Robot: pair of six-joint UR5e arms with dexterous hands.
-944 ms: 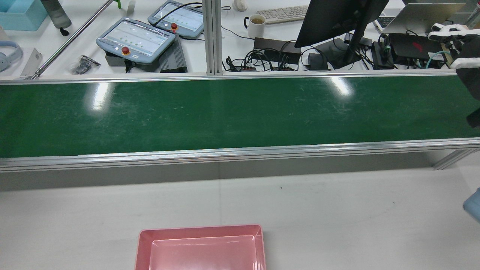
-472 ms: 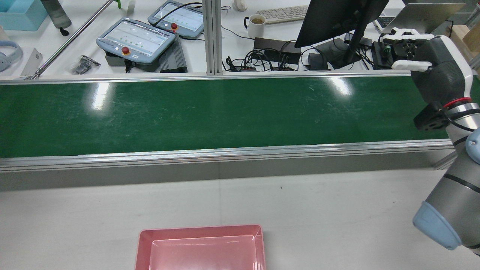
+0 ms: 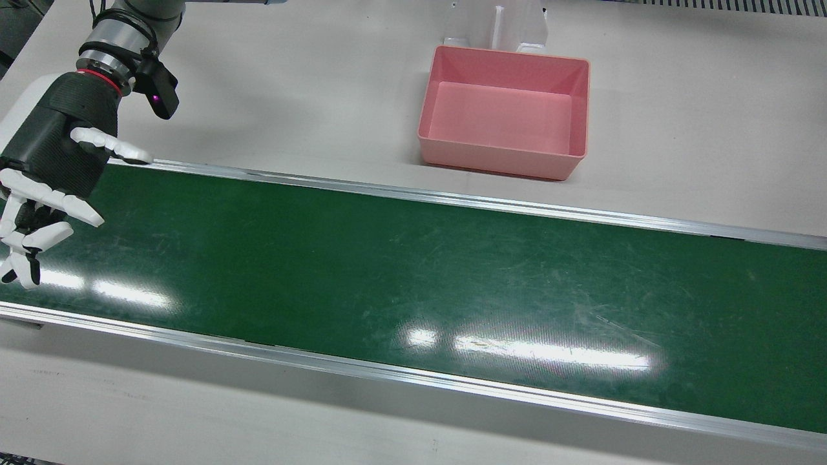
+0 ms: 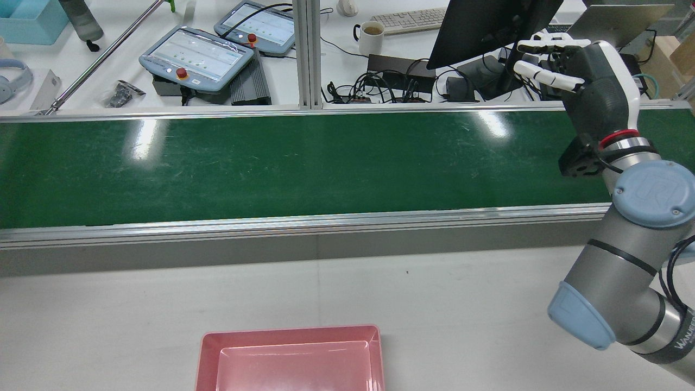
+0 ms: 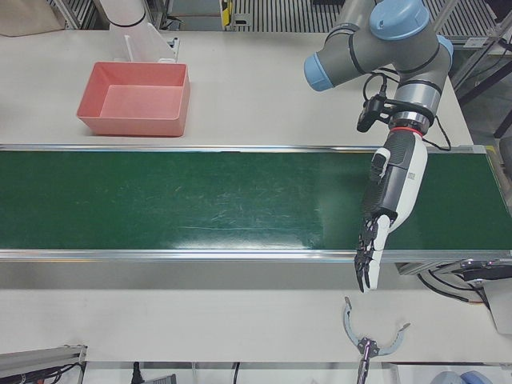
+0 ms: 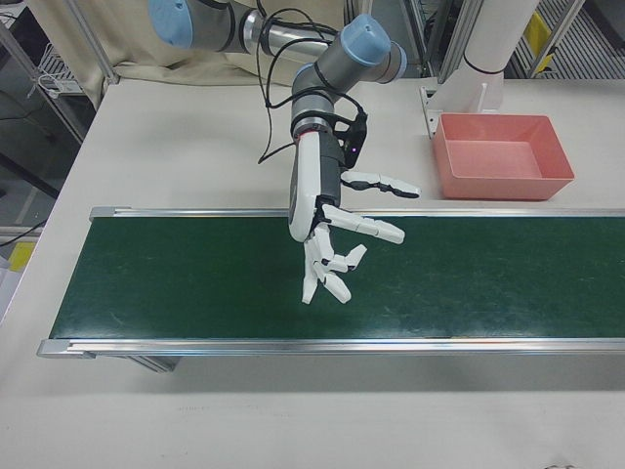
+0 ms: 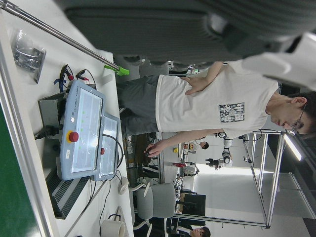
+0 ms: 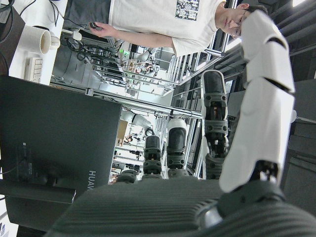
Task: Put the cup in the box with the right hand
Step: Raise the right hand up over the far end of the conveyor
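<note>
green belt (image 3: 413,271) runs bare across the white counter (image 3: 291,84); a white cup shows on the desk beyond the belt, off the counter. right robot hand (image 4: 575,70) hovers over the belt's end, fingers spread, holding nothing. left robot hand (image 5: 390,204) likewise open, empty. pink box (image 3: 504,110) sits empty beside the belt, well apart from both.

pink box (image 4: 290,358) cut off by rear view's bottom edge, right hand (image 3: 45,174) clipped at front view's left edge
</note>
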